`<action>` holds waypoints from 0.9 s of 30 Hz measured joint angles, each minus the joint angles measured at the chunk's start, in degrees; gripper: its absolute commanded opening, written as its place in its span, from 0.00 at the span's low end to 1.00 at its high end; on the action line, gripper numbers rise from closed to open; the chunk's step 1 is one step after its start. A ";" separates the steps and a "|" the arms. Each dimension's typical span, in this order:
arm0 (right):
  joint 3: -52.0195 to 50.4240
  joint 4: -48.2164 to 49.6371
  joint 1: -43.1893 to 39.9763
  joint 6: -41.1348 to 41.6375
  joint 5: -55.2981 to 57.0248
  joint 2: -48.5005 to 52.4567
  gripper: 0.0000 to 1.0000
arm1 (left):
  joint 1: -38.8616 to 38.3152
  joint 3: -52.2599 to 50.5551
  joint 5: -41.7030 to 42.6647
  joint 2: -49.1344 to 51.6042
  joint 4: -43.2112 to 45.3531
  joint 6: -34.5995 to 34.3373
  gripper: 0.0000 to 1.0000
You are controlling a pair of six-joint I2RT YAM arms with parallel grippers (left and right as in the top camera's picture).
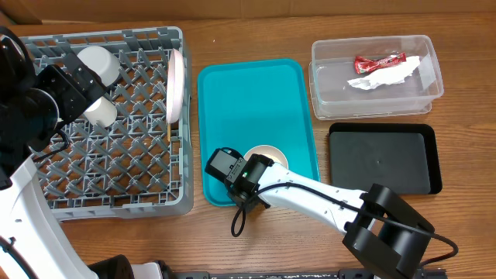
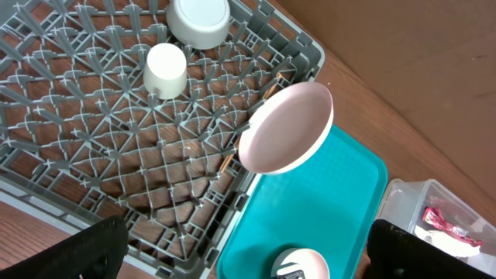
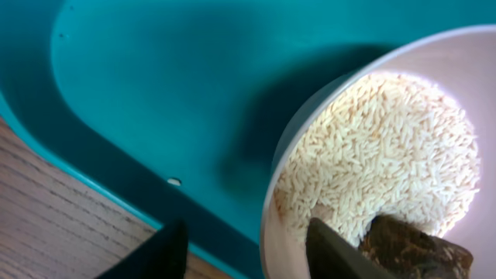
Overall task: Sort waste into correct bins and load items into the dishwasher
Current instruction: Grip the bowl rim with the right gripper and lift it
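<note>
Wooden table (image 1: 256, 31), seen from above, with wrist views inset. Rack (image 1: 46, 194) at left, loaded with an on-edge plate (image 1: 177, 85), a cup (image 2: 165, 68) and chopsticks (image 2: 225, 163). Teal tray (image 1: 256, 93) at centre. Tub (image 1: 325, 101) at far right, containing the wrapper (image 1: 378, 60) and napkin (image 1: 384, 77). Black tray (image 1: 380, 159) just beside the tub, bare.

The small bowl (image 1: 271, 155) sits on the teal tray's near end, holding rice (image 3: 387, 147) and the brown chunk (image 3: 411, 244).

My right gripper (image 3: 246, 232) straddles the bowl's rim, one finger outside and the other inside by the chunk. The jaws stand partly apart, with tray visible between the outer finger and the wall, so I judge nothing is gripped yet. My left gripper (image 2: 252, 248) hangs over the rack, spread wide and empty.

Step in hand, as I read it: pinch the rim, carry the bowl to a bin and tip out the food.

To do it well, I would seat the fingers deeper before closing, so the pinch lands on the wall rather than the lip. I would lift level, because the rice is loose and heaped near the rim. I would tilt only once the bowl is fully over the bin.
</note>
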 measured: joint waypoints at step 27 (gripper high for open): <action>-1.44 1.57 -0.50 -0.24 2.91 0.00 0.04 | 0.00 0.00 -0.02 0.00 0.00 -0.02 1.00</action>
